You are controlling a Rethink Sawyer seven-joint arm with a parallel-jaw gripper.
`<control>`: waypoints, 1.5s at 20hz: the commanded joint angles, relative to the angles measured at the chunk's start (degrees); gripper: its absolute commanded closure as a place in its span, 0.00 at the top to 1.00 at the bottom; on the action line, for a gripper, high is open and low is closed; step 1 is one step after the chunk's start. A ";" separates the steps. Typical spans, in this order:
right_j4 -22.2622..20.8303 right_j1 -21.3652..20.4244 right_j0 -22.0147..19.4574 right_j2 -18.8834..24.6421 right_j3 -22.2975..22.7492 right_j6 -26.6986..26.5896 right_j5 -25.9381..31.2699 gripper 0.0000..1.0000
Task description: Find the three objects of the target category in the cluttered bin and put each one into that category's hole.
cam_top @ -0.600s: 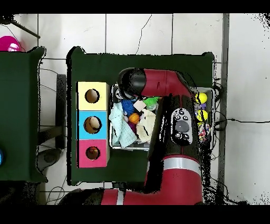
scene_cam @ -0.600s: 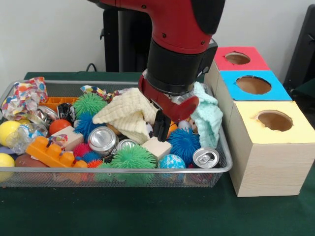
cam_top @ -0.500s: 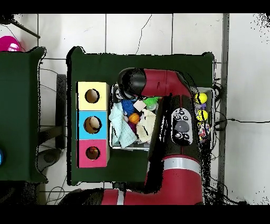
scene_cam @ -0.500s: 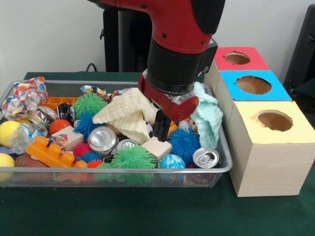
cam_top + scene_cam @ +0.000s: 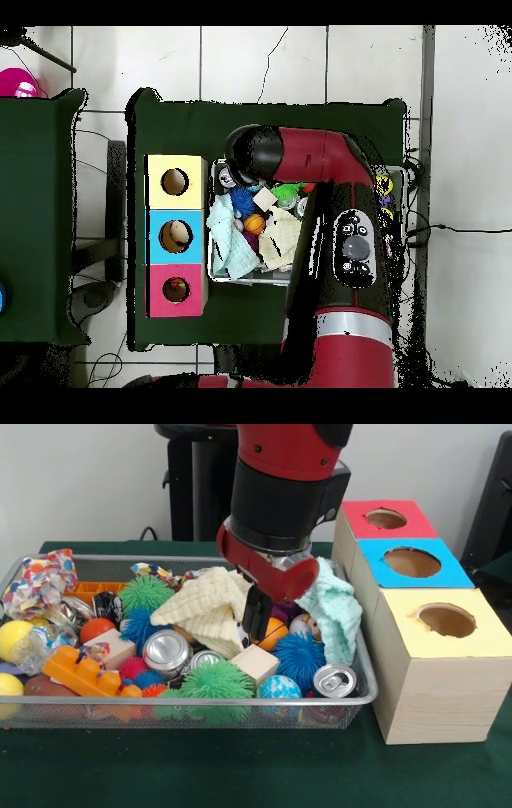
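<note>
- search step in hand — gripper point(image 5: 256, 616) hangs over the bin point(image 5: 352, 696) centre, above the wooden block point(image 5: 255, 663); jaws look closed, empty (partly hidden).
- target category unclear; next move: rise, go right towards the boxes.

No text, label, brand, number or sign can be read on anything in either view.
</note>
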 commanded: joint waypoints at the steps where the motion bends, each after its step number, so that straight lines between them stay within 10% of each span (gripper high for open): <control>1: 1.75 -4.10 2.40 1.90 12.10 2.16 0.44 0.00; 12: 6.73 -7.27 6.20 0.02 18.05 8.04 2.85 0.00; 30: 7.84 -1.31 5.55 -1.72 25.85 7.45 -16.57 0.00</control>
